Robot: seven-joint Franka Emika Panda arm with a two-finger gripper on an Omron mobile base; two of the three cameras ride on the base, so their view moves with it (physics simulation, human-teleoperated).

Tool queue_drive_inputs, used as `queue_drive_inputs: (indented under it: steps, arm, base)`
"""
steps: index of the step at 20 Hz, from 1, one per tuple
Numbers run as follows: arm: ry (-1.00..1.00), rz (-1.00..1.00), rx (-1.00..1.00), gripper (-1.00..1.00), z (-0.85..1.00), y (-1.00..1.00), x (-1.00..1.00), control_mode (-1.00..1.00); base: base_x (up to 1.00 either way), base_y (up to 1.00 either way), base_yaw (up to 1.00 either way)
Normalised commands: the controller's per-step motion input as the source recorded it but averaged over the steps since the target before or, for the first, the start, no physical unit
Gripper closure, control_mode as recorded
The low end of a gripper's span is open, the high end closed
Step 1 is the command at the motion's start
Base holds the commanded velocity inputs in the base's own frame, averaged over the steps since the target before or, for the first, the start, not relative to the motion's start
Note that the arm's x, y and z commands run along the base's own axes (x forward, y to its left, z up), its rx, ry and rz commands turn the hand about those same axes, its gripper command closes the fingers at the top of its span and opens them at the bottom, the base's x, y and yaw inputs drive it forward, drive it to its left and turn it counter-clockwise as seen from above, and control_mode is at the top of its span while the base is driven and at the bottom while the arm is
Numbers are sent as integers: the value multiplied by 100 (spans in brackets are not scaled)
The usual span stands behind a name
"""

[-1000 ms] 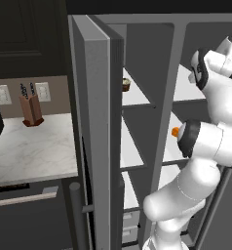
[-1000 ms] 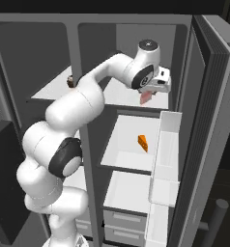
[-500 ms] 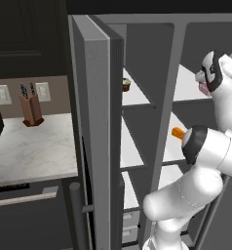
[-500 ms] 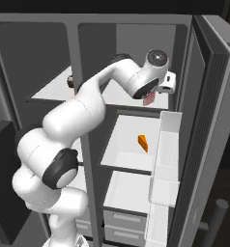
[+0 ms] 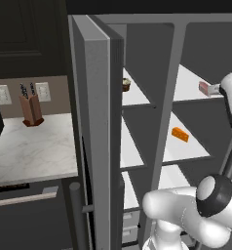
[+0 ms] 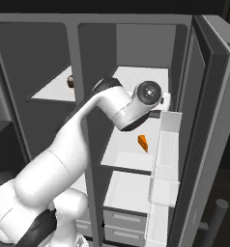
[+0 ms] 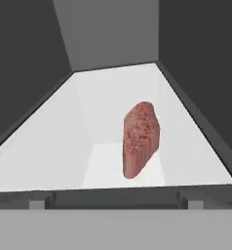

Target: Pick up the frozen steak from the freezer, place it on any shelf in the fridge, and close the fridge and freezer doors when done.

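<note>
Steak (image 7: 140, 139) rests on the top fridge shelf (image 7: 49, 146) — fingers (image 7: 113, 199) spread wide, empty — orange wedge (image 5: 180, 134) below.

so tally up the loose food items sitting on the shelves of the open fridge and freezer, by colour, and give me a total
Pinkish-red: 1, the frozen steak on the top fridge shelf
Orange: 1, the orange wedge on the fridge shelf below
Dark brown: 1, the cupcake on the top freezer shelf
Total: 3
</note>
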Motion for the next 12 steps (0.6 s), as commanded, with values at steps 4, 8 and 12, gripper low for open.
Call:
queue_drive_inputs:
  steps: [4, 8, 12]
  arm:
    - [10, -3, 0, -100, 0, 62, -100, -100]
    - [44, 0, 0, -100, 0, 82, -100, -100]
    - [52, 0, -1, -100, -5, 88, -100, -100]
  base:
    - [0, 0, 0]
    - [0, 0, 0]
    - [0, 0, 0]
